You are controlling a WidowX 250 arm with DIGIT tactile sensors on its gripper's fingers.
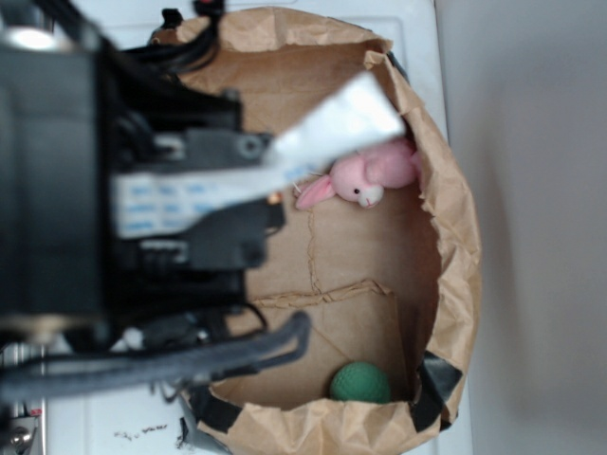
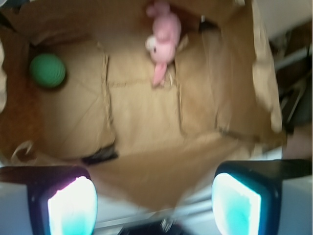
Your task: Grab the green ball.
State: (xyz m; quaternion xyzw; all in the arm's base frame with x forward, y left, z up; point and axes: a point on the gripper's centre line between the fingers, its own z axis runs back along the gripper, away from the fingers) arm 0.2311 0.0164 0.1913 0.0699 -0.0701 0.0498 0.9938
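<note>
Down in the paper bag's (image 1: 455, 275) near corner, your green ball (image 2: 47, 70) lies ungrabbed, well apart from the pink bunny (image 2: 164, 36); your tool (image 2: 154, 198) hangs released above, nothing grasped, whole approach remaining.

A big black robot arm (image 1: 123, 218) fills the left side, blurry and close. Next to it is a brown paper bag (image 1: 455, 246), open wide. Inside, the green ball (image 1: 360, 383) sits at the bottom edge. A pink bunny (image 1: 365, 177) lies near the top, well apart from the ball.
</note>
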